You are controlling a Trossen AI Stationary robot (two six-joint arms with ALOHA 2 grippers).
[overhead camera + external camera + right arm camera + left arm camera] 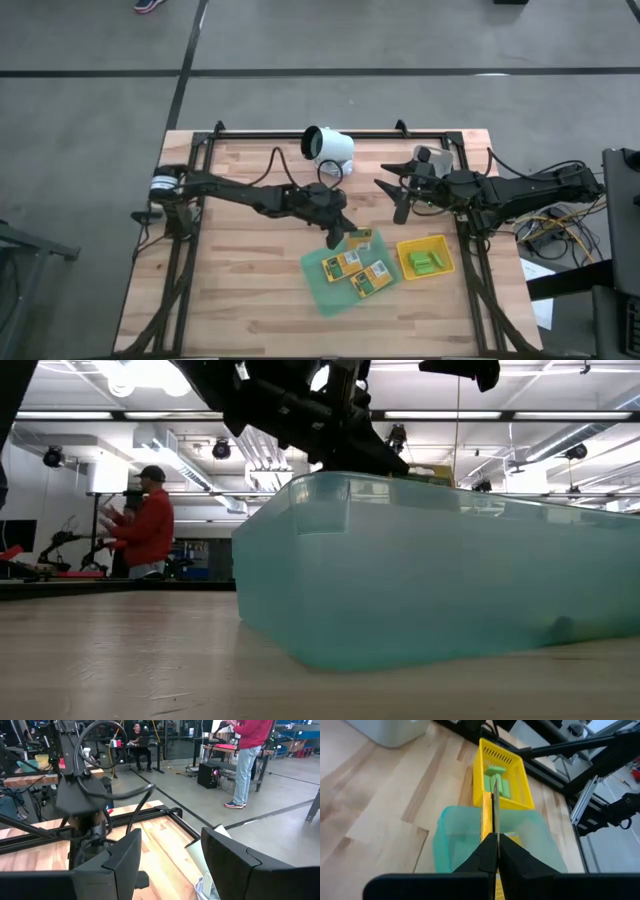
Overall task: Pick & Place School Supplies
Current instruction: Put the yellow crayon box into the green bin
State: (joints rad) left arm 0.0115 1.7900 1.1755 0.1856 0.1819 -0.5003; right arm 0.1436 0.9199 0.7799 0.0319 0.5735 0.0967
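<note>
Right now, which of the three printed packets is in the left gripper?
The packet at the green tray's edge nearest the table's middle, pinched edge-on in the shut left gripper. The other two packets lie flat in the tray, untouched.

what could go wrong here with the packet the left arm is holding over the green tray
The left gripper pinches the yellow-and-green packet by one thin edge, so it might slip or swing before release. It hangs at the green tray's rim on the side toward the table's middle, so it may catch the wall or drop outside. Two packets already lie inside, so it might land crooked on them.
</note>
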